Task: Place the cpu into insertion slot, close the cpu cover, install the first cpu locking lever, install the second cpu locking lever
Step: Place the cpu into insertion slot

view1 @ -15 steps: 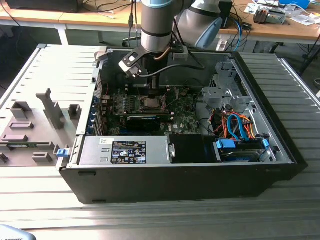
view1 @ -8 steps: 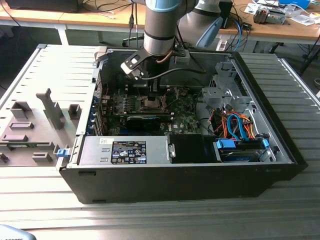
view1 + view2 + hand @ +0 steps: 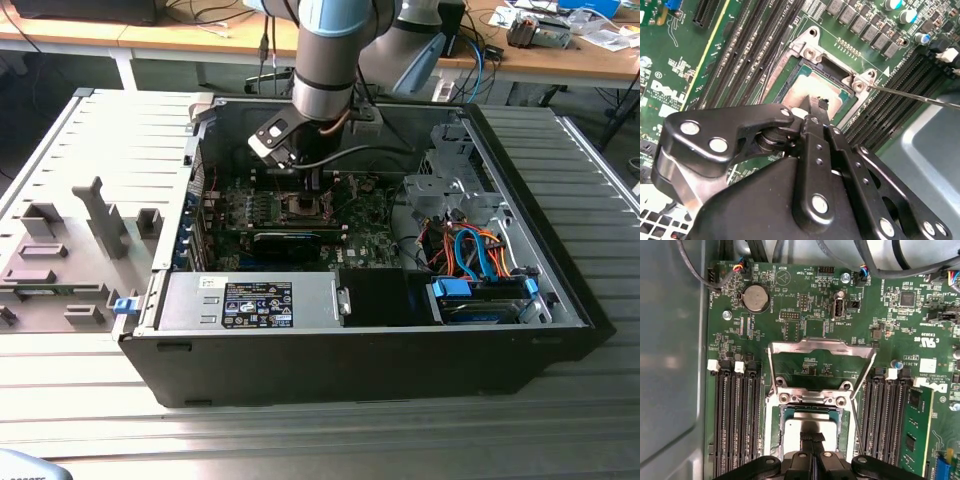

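From the exterior view I get the room: wooden desks (image 3: 180, 35) behind, a ribbed grey counter (image 3: 300, 440) carrying the open computer case (image 3: 350, 370), my arm (image 3: 325, 60) reaching down into it; the first wrist view gives me the green board (image 3: 790, 290), the cpu cover (image 3: 822, 345) standing raised beyond the insertion slot (image 3: 785, 412), the cpu (image 3: 805, 422) lying flat in that slot; the second wrist view adds a thin lever (image 3: 915, 95) swung free and the gripper (image 3: 815, 106) clenched tight, tips right at the cpu's top

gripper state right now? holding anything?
Gripper: shut, holding nothing; tips over the cpu lying in the insertion slot, cpu cover open.
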### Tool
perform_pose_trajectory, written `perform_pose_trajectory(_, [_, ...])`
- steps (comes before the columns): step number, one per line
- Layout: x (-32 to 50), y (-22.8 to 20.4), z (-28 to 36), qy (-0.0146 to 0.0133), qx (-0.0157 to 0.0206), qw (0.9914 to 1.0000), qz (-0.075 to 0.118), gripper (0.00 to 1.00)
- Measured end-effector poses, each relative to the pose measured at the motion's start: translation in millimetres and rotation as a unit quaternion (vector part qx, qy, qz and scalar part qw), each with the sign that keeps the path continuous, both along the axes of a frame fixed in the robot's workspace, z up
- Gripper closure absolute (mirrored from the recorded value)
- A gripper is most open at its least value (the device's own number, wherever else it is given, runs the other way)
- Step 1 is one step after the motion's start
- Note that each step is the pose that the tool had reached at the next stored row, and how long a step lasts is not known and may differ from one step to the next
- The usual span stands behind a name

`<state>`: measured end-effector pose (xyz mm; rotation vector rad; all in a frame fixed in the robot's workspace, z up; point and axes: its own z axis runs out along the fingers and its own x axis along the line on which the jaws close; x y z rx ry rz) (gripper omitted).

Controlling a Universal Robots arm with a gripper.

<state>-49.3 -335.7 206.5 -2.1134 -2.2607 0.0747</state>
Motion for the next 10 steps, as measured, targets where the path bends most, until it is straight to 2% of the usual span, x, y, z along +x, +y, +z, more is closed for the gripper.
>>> perform_pose_trajectory(4, [0.7,-0.1,-3.4,0.0010,-0.0002,1.00000,0.000,0.89])
perform_pose_trajectory(6, [1.3,0.0,-3.2,0.0008,0.0000,1.00000,0.000,0.89])
perform_pose_trajectory(8, [1.6,0.3,0.8,0.0001,0.0011,1.00000,0.000,0.89])
perform_pose_trajectory(10, [1.4,0.0,7.9,0.0008,0.0001,1.00000,0.000,0.89])
